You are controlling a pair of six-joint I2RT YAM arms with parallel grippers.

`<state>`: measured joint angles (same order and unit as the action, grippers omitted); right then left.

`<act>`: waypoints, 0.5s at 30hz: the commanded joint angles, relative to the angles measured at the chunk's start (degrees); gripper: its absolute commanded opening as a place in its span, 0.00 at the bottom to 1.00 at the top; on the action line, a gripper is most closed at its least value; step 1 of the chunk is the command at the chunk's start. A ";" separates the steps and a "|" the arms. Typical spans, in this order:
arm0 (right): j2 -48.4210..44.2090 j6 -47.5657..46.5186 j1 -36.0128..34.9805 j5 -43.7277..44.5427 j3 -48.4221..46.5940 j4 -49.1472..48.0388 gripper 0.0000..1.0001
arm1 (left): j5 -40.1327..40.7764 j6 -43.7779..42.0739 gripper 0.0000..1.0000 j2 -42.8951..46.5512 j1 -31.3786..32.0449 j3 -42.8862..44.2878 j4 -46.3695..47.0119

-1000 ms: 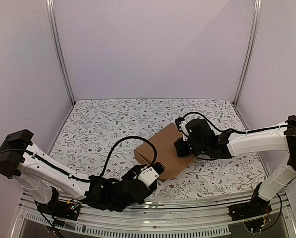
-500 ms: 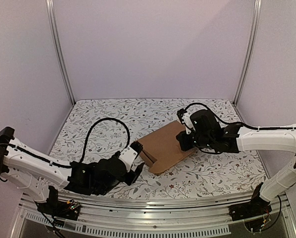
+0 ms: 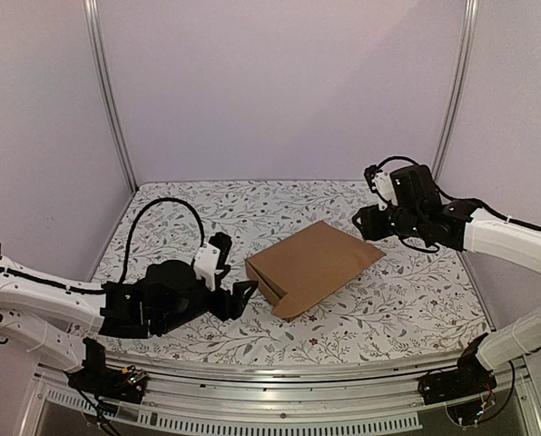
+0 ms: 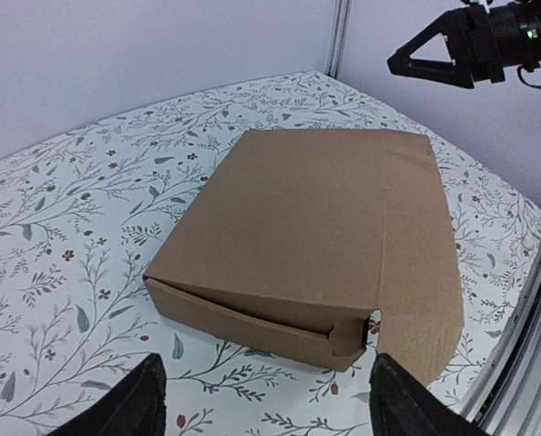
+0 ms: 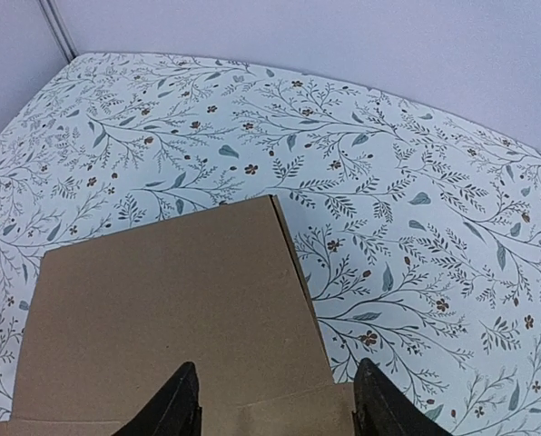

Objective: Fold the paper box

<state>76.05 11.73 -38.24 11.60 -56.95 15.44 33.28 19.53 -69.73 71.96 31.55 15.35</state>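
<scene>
The paper box (image 3: 311, 265) is a plain brown cardboard mailer lying shut on the flowered table, with one flap (image 4: 425, 331) sticking out flat at its near right corner. My left gripper (image 3: 233, 272) stands open just left of the box, touching nothing; in the left wrist view its gripper (image 4: 267, 409) faces the box's (image 4: 316, 227) low front wall. My right gripper (image 3: 365, 222) hovers open above the box's far right corner. From the right wrist view the gripper (image 5: 280, 404) looks down on the lid (image 5: 171, 309).
The flowered table cover (image 3: 189, 218) runs to white walls at the back and sides, with metal posts (image 3: 107, 91) in the far corners. A metal rail (image 3: 280, 377) edges the near side, by the arm bases.
Both arms have drawn back from the box: the left one swung leftward and opened wider, the right one opened, let go of the lid and rose toward the far right. The box now lies flatter.
</scene>
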 commanded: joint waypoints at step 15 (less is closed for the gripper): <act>14.25 2.91 14.15 -25.82 -8.42 4.34 0.65 | -38.59 26.89 0.87 -9.21 -17.82 -0.58 18.22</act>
<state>87.48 13.43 -24.58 -9.82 -62.74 19.33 3.99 38.17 -76.27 56.55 31.07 28.84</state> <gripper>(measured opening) 0.649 0.869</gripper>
